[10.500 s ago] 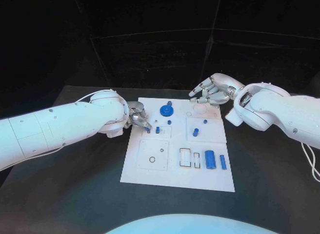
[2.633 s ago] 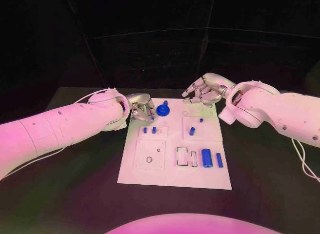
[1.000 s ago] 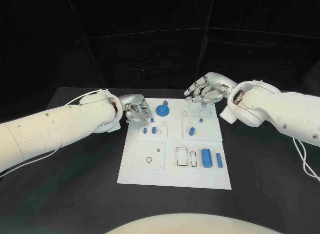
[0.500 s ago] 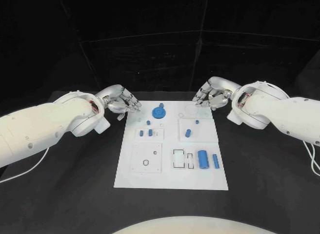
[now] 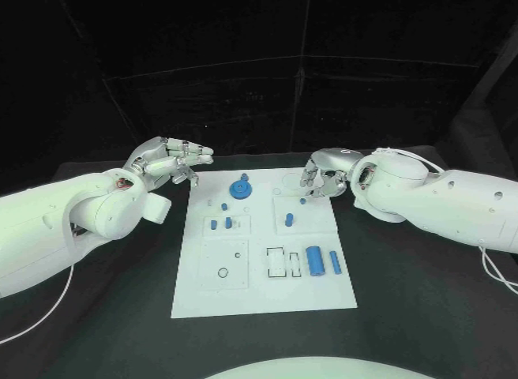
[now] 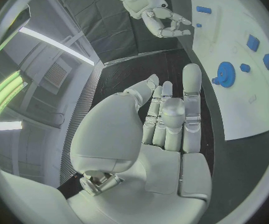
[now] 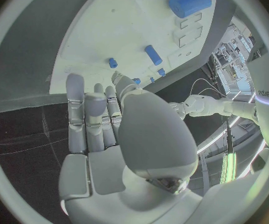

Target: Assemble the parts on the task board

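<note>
At board (image 5: 264,300) centre, loose parts wait: big cylinder (image 5: 315,261) and slim bar (image 5: 335,263) at about 4 o'clock, lying beside two empty outlined slots (image 5: 284,263); short peg (image 5: 290,220) near 1 o'clock; small pegs (image 5: 222,223) near 10 o'clock; gear (image 5: 241,189) at 12 o'clock, seemingly seated on its post.

Off the board's 11 o'clock corner, left hand (image 5: 168,163) hovers over bare table, fingers lightly curled, holding nothing; wrist view shows fingers (image 6: 192,104) close together, one bent inward, with an empty palm. Over the board's 1 o'clock corner, right hand (image 5: 326,178) hangs with fingers curled down; wrist view shows them lying side by side, nothing between them and the thumb. Whether a fingertip touches the board cannot be told.

Judged stage: between picks, several parts not yet seated. Next move probably a fresh reach, most likely for the short peg just below the right hand, or the cylinder further toward 5 o'clock.

To do it well:
- Open wider before descending, so neighbours are not nudged.
- Come straight down, pinch across the part's short axis, lift clear before travelling.
- Line the long axis with the slot outline first, then lower; press only once seated square.
- Keep the idle left hand off the board, away from the gear.

Risk: round cylinder likely to roll if brushed.
</note>
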You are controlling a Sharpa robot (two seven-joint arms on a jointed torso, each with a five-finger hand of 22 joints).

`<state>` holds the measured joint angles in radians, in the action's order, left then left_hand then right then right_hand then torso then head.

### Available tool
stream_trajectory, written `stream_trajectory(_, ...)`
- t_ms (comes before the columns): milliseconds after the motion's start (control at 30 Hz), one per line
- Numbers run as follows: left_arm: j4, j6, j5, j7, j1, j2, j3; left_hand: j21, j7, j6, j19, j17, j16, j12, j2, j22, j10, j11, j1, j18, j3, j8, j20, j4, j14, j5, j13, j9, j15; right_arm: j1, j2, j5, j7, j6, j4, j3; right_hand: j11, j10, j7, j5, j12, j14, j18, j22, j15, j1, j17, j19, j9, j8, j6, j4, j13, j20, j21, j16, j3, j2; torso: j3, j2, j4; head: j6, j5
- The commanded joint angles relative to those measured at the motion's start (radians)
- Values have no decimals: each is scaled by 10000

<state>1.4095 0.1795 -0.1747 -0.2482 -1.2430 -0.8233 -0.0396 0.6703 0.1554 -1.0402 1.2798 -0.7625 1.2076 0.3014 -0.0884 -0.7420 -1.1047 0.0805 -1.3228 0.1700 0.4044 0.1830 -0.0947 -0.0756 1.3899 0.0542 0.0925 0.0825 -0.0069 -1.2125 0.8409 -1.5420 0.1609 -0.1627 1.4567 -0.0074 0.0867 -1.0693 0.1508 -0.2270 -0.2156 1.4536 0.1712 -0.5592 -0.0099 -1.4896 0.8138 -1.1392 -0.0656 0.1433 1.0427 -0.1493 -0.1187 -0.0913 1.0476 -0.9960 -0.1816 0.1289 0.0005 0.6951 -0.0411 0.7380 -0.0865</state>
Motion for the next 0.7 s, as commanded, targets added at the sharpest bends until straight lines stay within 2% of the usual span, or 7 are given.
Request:
stream_trajectory(33, 35, -352, 1140, -714, 1, -8, 8, -59, 0, -51, -88, 66, -62, 35, 61, 21, -60, 7, 38, 131, -12, 52, -6, 38, -95, -15, -12, -21, 18, 29, -82, -860, 355, 150, 6, 3, 74, 166, 90, 15, 114, 0, 14, 25, 119, 12, -25, 14, 18, -143, -140, 7, 125, -100, -44, 60, -47, 164, 7, 2, -7, -40, 5)
stream_trajectory(133, 27, -483, 1199, -775, 12, 2, 7, -80, 7, -33, -106, 108, -88, 37, 50, 31, -46, 13, 48, 128, -24, 52, -8, 37, -119, -15, -18, -28, 22, 74, -185, -935, 369, 194, -44, 3, 130, 241, 157, 12, 169, 5, 13, -5, 158, 28, 9, -4, 19, -276, -289, 40, 228, -145, -24, 23, -73, 211, 3, -1, -9, -33, 44)
stream_trajectory(300, 42, -641, 1229, -857, 18, -1, 5, -103, 15, -12, -125, 144, -111, 37, 41, 43, -29, 20, 53, 126, -34, 51, -10, 33, -142, -14, -24, -36, 27, 132, -283, -973, 354, 396, -86, 2, 143, 251, 176, 12, 178, 20, 6, -56, 167, 26, 77, -29, 18, -312, -324, 54, 257, -156, 6, -35, -85, 216, -19, 6, -18, 2, 56)
stream_trajectory(467, 45, -712, 1237, -917, 19, -17, 5, -125, 26, 20, -142, 167, -126, 36, 19, 55, -1, 30, 54, 124, -48, 47, -13, 20, -160, -13, -32, -47, 34, 174, -331, -983, 359, 613, -85, 1, 151, 160, 198, -16, 152, 29, 8, -93, 177, -45, 106, -51, -2, -343, -289, 106, 326, -175, 39, -76, -220, 134, -2, 0, -5, 39, 87)
stream_trajectory(700, 38, -732, 1240, -968, 20, -33, 5, -129, 29, 26, -145, 171, -129, 36, 15, 57, 3, 32, 54, 123, -51, 47, -14, 18, -163, -13, -33, -49, 35, 219, -342, -987, 370, 845, -56, 0, 130, 53, 174, -24, 136, 56, -10, -240, 166, -93, 242, -118, -17, -352, -199, 160, 409, -175, 138, -204, -379, 100, -6, -2, 1, 49, 74)
